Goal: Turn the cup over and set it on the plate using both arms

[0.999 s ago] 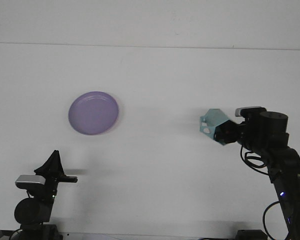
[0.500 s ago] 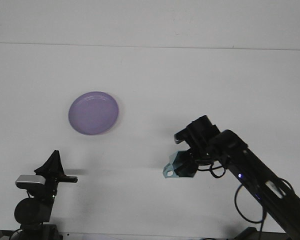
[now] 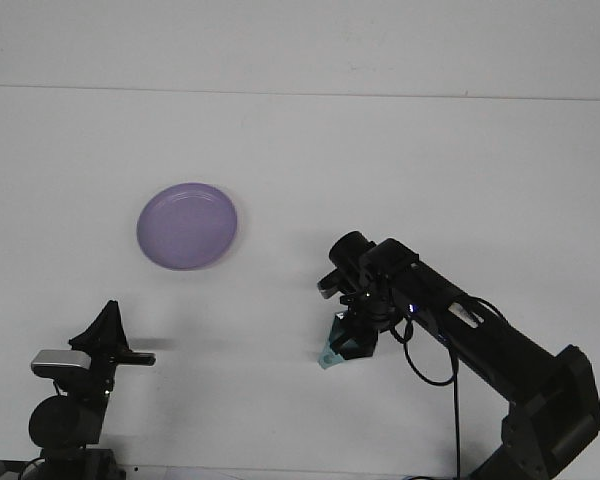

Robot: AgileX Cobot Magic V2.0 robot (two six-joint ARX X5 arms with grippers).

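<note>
- Low over the middle of the white table, the right gripper pointed downward with its jaws closed around the pale blue cup, which sat at or just above the surface; contact could not be told.
- The purple plate lay well apart, to the upper left, with nothing on it.
- The left gripper rested by the near edge, holding nothing; whether its jaws were parted I could not tell.
- Judged step: setting the cup down mid-table for handover.
- Next would call for release, then the left arm's reach.
- No brands or writing were readable.
</note>
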